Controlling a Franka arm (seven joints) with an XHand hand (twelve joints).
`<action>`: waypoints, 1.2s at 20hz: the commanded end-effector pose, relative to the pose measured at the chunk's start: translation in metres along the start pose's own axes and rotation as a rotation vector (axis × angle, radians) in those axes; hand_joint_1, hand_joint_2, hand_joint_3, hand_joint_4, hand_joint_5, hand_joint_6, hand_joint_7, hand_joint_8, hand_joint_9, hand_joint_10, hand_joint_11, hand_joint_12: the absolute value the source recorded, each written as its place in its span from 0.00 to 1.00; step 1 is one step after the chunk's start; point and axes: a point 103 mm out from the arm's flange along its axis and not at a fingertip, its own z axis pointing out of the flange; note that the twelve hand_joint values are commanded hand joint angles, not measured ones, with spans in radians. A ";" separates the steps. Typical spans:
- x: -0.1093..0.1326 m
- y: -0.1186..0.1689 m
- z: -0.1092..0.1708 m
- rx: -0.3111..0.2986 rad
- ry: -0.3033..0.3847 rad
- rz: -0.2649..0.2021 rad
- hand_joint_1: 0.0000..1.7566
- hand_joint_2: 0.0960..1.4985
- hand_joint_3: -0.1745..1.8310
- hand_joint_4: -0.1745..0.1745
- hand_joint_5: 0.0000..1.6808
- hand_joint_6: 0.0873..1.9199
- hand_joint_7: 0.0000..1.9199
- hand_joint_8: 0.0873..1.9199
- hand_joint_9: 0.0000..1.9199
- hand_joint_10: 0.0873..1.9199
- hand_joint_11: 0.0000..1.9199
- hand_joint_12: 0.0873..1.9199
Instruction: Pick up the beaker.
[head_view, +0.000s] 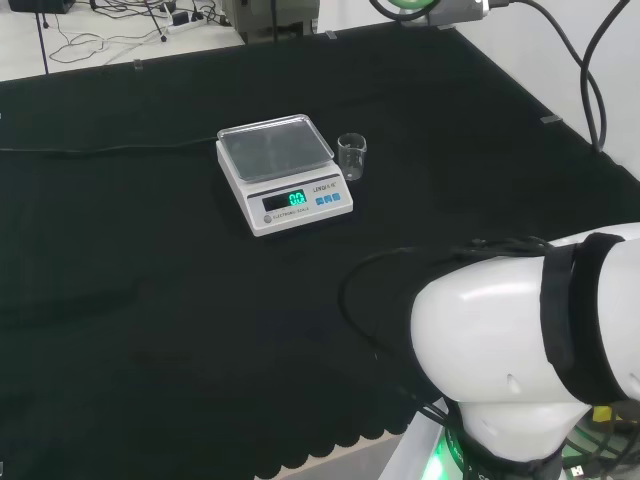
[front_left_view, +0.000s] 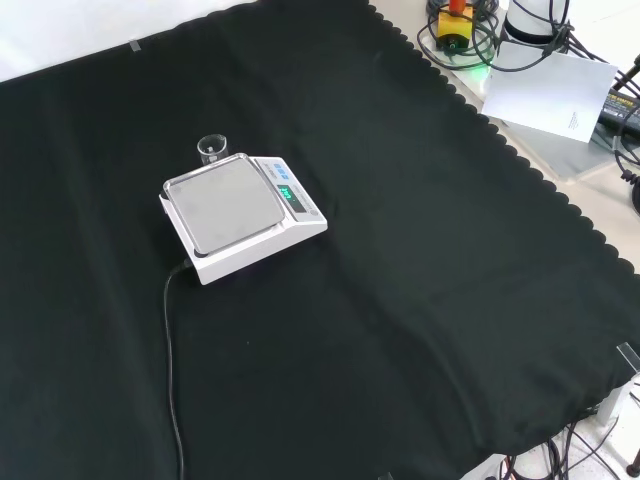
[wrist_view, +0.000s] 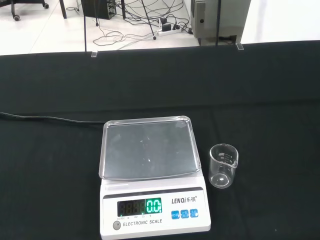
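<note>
A small clear beaker (head_view: 352, 155) stands upright on the black-clothed tabletop (head_view: 150, 300), just beside the white electronic scale (head_view: 283, 172). I cannot tell how my fingers stand.

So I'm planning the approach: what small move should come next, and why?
Probably bring the hand down toward the beaker. It stands upright on the cloth, untouched, close beside the scale but apart from it. Coming in on the side away from the scale seems safest, to avoid bumping it.
</note>
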 end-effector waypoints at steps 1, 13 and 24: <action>-0.001 0.004 0.005 -0.009 -0.022 -0.001 0.29 0.49 0.35 0.51 0.21 0.19 0.18 0.32 0.21 0.38 0.00 0.67; -0.013 0.064 0.069 0.103 -0.023 -0.014 0.29 0.53 0.30 0.50 0.25 0.13 0.18 0.32 0.21 0.39 0.00 0.69; -0.036 0.131 0.124 0.187 0.034 -0.056 0.30 0.54 0.30 0.49 0.26 0.13 0.18 0.32 0.21 0.39 0.00 0.69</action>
